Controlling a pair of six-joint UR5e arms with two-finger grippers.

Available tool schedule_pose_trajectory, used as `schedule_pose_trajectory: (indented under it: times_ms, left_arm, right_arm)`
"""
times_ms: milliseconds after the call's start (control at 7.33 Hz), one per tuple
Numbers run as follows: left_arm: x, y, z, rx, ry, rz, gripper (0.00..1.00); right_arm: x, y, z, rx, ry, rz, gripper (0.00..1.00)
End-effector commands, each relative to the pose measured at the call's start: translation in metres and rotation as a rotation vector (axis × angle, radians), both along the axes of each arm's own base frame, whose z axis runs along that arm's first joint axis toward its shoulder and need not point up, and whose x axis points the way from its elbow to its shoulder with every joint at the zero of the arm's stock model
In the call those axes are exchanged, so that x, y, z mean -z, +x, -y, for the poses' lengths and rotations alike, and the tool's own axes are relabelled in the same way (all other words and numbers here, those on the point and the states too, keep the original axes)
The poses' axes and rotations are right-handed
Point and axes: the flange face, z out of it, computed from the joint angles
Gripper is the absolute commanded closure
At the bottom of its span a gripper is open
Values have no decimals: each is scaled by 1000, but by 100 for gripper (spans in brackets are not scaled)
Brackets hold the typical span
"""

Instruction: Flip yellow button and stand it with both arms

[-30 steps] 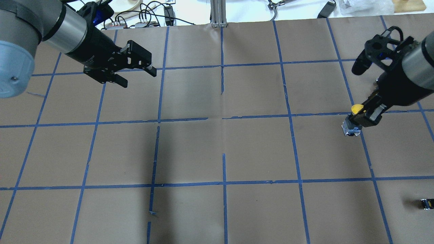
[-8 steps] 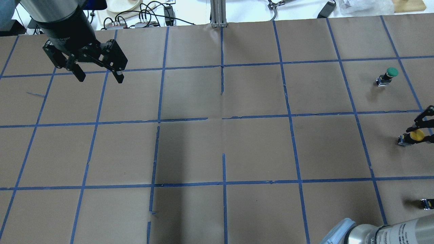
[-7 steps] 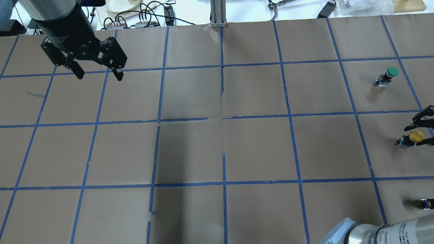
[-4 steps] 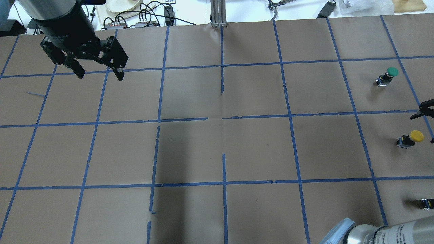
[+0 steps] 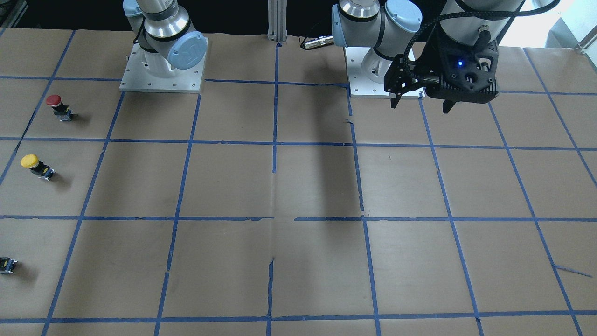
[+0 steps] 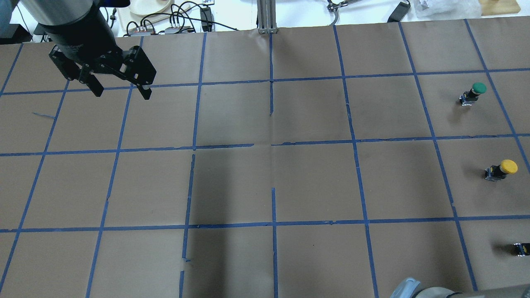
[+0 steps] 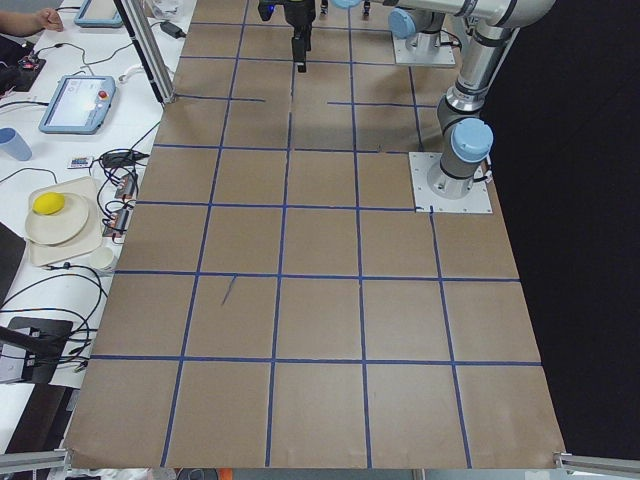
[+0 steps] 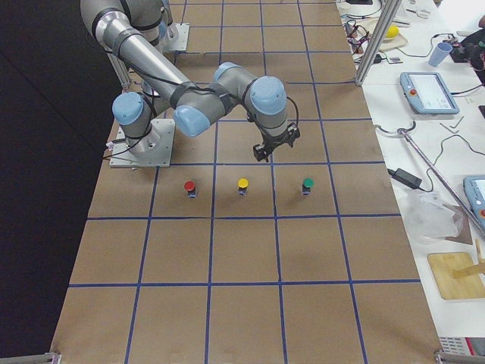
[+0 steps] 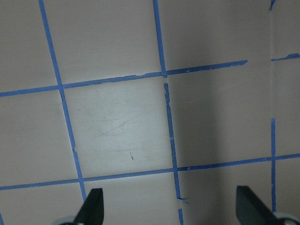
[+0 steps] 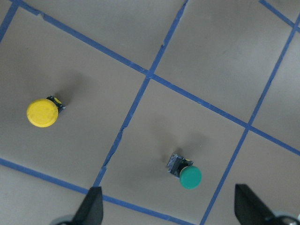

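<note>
At table's (image 6: 314,182) 3 o'clock edge, overhead view: yellow button (image 6: 501,169) stands cap-up, alone. Right gripper (image 10: 168,206), straddling it a second ago, has pulled clear, fingers apart. Left gripper (image 6: 120,89) toward 10 o'clock, fingers spread, empty. Task looks finished.

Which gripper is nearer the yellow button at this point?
Right. The right gripper hovers open above the table close to the yellow button, which shows in its wrist view. The left gripper hangs open over the opposite end of the table, several grid squares away.
</note>
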Motion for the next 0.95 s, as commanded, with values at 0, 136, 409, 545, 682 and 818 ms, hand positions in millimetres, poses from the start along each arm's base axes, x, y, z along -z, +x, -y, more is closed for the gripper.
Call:
schedule_pose_trajectory:
  times_ms: [0, 136, 409, 545, 682, 818]
  left_arm:
    - [-1, 0, 0, 0, -5, -3, 0]
    - [1, 0, 1, 0, -3, -4, 0]
    - [-12, 0, -12, 1, -25, -9, 0]
    - [-15, -1, -17, -5, -34, -13, 0]
    - [-15, -6, -18, -13, -38, -56, 0]
    - [-20, -11, -19, -9, -51, -109, 0]
  right_arm:
    - [-53, 80, 4, 329, 94, 103, 0]
    - [-73, 129, 3, 460, 105, 126, 0]
    - [-84, 217, 3, 682, 170, 167, 0]
    - [-87, 251, 0, 831, 209, 198, 0]
    - [-88, 288, -3, 940, 251, 215, 0]
    - [-93, 329, -14, 1065, 268, 183, 0]
